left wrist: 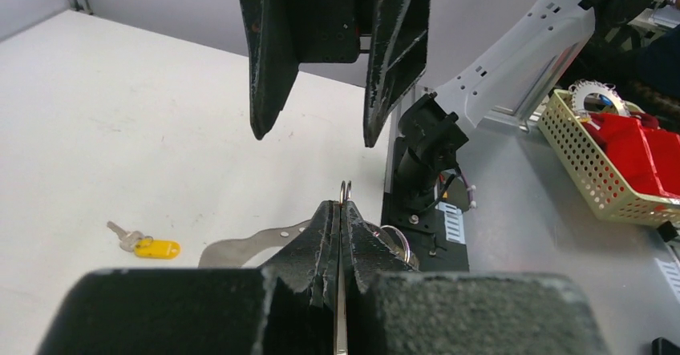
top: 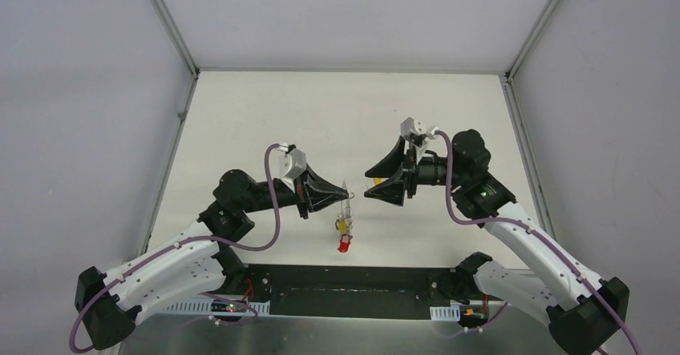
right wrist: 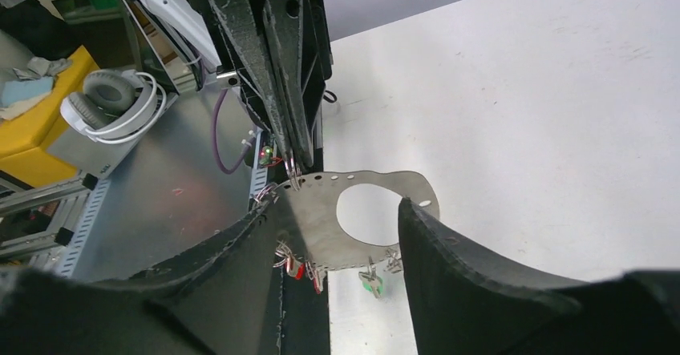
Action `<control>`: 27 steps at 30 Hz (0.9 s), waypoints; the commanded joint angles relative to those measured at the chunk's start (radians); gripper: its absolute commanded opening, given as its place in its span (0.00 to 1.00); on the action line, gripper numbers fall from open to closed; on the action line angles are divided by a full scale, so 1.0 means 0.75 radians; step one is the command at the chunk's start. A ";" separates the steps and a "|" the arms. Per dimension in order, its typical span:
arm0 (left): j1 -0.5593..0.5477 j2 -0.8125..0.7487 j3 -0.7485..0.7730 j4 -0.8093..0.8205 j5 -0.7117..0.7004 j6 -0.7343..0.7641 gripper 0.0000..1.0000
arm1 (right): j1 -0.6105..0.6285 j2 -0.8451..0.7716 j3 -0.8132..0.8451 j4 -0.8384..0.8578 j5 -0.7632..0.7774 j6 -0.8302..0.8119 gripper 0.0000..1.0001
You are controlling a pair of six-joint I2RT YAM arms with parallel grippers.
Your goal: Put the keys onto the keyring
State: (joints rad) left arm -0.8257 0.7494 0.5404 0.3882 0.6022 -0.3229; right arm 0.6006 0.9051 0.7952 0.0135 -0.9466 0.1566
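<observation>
Left claw (left wrist: 343, 209): fingers pressed flat together, pinching the thin wire of the keyring (left wrist: 346, 188). Only a short arc of the loop visible above the fingertips, the rest buried between the pads.
Keyring from above: held clear of the worktop (top: 321, 114), between the two arms, edge-on as a thin upright line.
Keys (top: 344, 236): small bunch dangling below the left claw. Yellow and red tags readable in the top view. Number of keys too small to make out.
Metal plate (right wrist: 321, 227): flat and silvery, one large round hole and a row of small holes. Seen under the left claw in the right wrist view, with red- and green-tagged keys along its lower edge. Both sides covered by the right claw's own fingers. Link between plate and ring not clear.
Loose key (left wrist: 154, 248): yellow tag, lying flat on the worktop, well apart from the bunch.
Right claw (top: 367, 184): spread wide, nothing between the fingers. Facing the left claw, tips near the ring but not touching.
Basket (left wrist: 593, 171): cream, perforated, red contents, beyond the worktop's edge. Cropped by the frame in the left wrist view.
Headphones (right wrist: 112, 102): white, off the worktop beside a yellow block. Surroundings cluttered and hard to read.
</observation>
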 commanded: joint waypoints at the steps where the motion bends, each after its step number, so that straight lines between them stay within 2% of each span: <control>1: -0.011 -0.038 -0.004 0.083 0.025 0.111 0.00 | 0.023 0.022 -0.013 0.221 -0.024 0.105 0.55; 6: -0.012 -0.046 -0.007 0.108 0.088 0.200 0.00 | 0.097 0.064 -0.014 0.353 -0.033 0.158 0.40; 9: -0.011 -0.052 -0.005 0.113 0.093 0.231 0.00 | 0.151 0.098 0.002 0.371 -0.038 0.148 0.35; 17: -0.010 -0.060 0.000 0.109 0.105 0.232 0.00 | 0.243 0.139 0.066 0.105 0.028 -0.058 0.30; 18: -0.012 -0.061 -0.002 0.109 0.104 0.230 0.00 | 0.247 0.139 0.070 0.085 0.034 -0.076 0.27; 23: -0.011 -0.068 -0.007 0.108 0.103 0.223 0.00 | 0.250 0.129 0.094 0.017 0.073 -0.125 0.00; 27: -0.011 -0.079 -0.007 0.098 0.095 0.214 0.00 | 0.250 0.114 0.091 0.017 0.112 -0.123 0.00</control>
State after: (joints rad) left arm -0.8249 0.7174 0.5262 0.3805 0.6640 -0.1699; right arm 0.7834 1.0088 0.8257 0.0425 -0.9051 0.0971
